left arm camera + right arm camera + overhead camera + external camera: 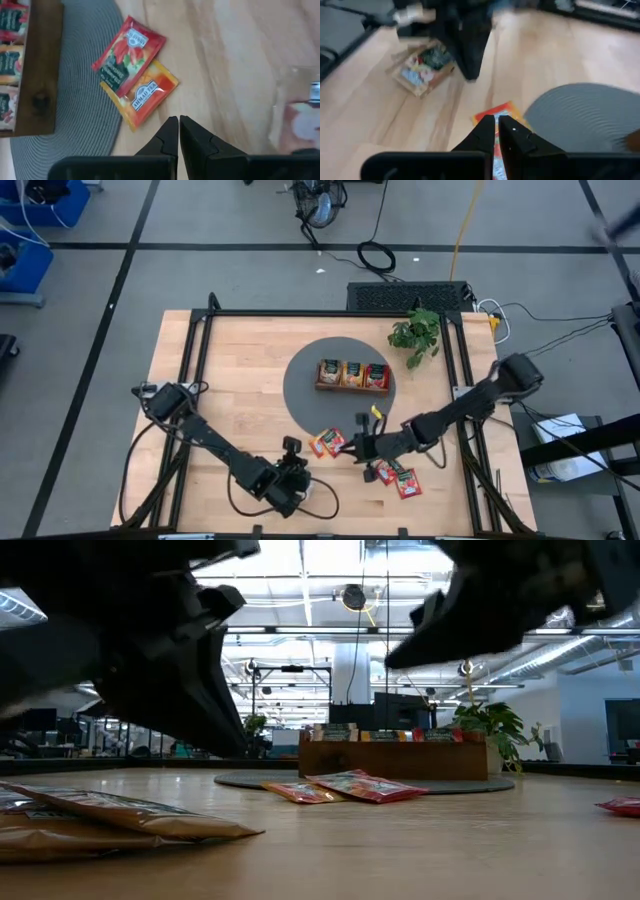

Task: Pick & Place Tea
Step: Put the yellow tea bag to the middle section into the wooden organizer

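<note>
My right gripper (496,131) is still raised above the table near the front edge of the grey mat (300,395), fingers drawn nearly together just beside the red and orange pair of tea sachets (328,443). In the right wrist view something red and orange shows between and below the tips, but I cannot tell whether I actually have a sachet pinched or have closed on air beside it. My left gripper (178,131) waits near the table's front, fingers together and holding nothing (its camera looks straight at the same two sachets).

More tea lies on the bare wood: a red cluster (398,477) to my right, well apart from the wooden tray (353,376), which sits on the mat with sachets already in its compartments.

The risk I see: these sachets are flat and overlapping, so a lift could drag both, or slip off a thin edge. My arms are also close together here, so a careless swing could clip the left arm. Toward the tray the mat is open; the plant (417,333) stands beyond it.
</note>
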{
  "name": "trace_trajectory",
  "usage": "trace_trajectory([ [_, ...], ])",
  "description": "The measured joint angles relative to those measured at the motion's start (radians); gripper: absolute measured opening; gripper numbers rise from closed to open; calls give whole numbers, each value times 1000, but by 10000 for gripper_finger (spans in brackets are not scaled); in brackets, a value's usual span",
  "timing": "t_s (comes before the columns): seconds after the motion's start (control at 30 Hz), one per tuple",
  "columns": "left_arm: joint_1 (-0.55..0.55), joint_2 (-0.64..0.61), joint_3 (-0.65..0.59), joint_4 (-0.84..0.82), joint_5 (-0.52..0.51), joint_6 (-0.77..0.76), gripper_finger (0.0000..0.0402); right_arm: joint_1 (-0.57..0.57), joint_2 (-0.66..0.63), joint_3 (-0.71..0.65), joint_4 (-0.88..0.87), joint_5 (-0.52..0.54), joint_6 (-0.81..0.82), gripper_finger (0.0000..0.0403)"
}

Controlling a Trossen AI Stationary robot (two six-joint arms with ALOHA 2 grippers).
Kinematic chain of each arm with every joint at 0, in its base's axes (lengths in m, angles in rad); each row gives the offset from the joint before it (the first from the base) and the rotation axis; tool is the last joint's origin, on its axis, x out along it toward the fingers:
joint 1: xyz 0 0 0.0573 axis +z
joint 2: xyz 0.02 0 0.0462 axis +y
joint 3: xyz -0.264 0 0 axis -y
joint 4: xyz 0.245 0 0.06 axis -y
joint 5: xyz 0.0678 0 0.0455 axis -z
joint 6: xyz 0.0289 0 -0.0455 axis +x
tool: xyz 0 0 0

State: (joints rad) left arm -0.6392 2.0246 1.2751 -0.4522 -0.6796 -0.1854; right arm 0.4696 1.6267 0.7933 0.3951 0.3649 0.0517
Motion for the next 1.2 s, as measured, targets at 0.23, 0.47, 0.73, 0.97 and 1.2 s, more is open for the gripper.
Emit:
trace_trajectory([
  [0.23,0,-5,0,-34,4,-61,21,0,200,-2,198,-2,-43,15],
  [0.47,1,-4,-7,-32,-6,-105,21,-21,246,-1,297,-4,-42,15],
  [0.73,43,-4,-7,82,-50,-86,21,-59,297,-1,274,-48,-21,15],
  [0.97,71,-4,-7,83,-2,-124,21,-94,308,0,198,-51,96,15],
  [1.2,69,-4,-7,83,33,-139,21,-82,307,1,195,-117,167,15],
])
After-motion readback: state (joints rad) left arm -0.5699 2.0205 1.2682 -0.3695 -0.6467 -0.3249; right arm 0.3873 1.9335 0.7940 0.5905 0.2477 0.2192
